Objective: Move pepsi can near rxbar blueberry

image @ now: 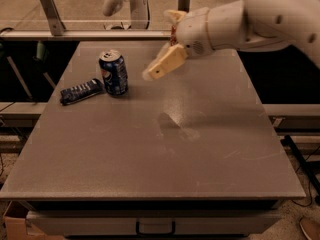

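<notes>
The pepsi can [114, 73] stands upright on the grey table [165, 149] at the back left. The rxbar blueberry [81, 91] lies flat just left of the can, almost touching its base. My gripper [161, 54] hangs in the air right of the can, above the table and apart from the can by about a can's width. It is open and holds nothing. One cream finger [167, 63] points down and to the left.
A metal rail with upright brackets [50, 11] runs along the table's far edge. Another white robot arm [127, 4] stands behind it. A drawer handle [156, 228] shows under the table's front edge.
</notes>
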Controlling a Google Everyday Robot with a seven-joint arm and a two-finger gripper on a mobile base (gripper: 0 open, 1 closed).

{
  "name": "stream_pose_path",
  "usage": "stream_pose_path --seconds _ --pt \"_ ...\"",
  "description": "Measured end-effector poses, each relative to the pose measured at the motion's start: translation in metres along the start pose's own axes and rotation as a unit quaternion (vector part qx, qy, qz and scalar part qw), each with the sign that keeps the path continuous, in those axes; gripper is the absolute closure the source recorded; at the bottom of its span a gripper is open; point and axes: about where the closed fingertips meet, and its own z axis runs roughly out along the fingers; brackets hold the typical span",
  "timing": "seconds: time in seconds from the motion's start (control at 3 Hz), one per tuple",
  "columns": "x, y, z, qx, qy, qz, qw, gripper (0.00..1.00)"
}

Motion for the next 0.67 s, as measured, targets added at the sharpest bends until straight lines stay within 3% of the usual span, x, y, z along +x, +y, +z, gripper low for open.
stream_pose_path --seconds 0.33,0.67 --pt "-0.0278 -0.0060 -0.1018 0.063 0.001 -0.053 0.9966 0.00" --pt "-0.0257 -0.0061 -0.1094 0.070 0.005 -0.055 0.9961 0.00"
